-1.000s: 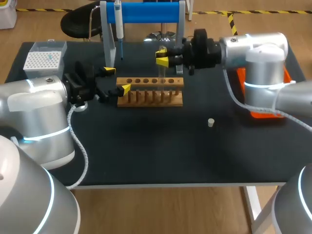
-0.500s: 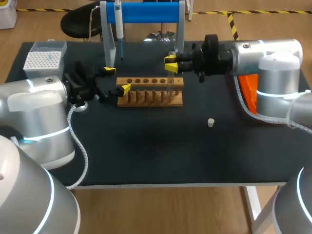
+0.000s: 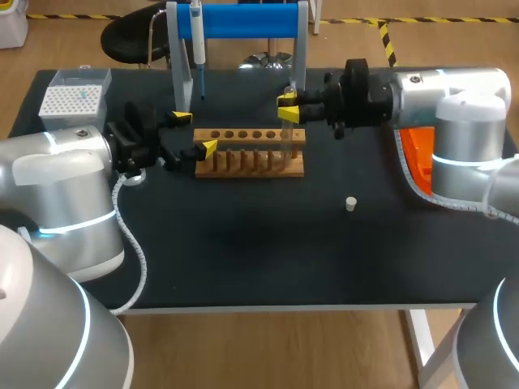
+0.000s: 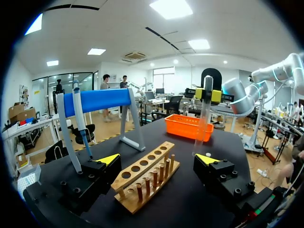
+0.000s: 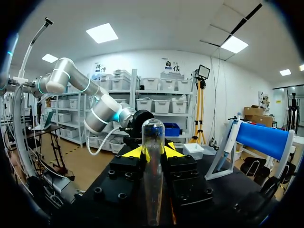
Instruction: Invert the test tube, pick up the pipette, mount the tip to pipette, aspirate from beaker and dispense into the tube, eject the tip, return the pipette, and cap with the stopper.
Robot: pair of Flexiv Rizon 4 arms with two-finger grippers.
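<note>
**Right gripper and tube.** We see the right gripper point(image 3: 287, 108) clamped on the test tube point(image 3: 285, 139), holding it upright at the right end of the wooden rack point(image 3: 243, 162). The left gripper point(image 3: 195, 133) stands with its fingers spread wide by the rack's left end. The pipette point(image 3: 197, 40) hangs on its stand behind.

Right gripper point(image 3: 287, 107) clamps upright test tube point(image 3: 286, 139) at right end of wooden rack point(image 3: 243, 162), toward worktop's far edge. Left gripper point(image 3: 195, 133) spread wide at rack's left end. Stopper point(image 3: 350, 203) lies alone, well apart, right of worktop's centre.
</note>
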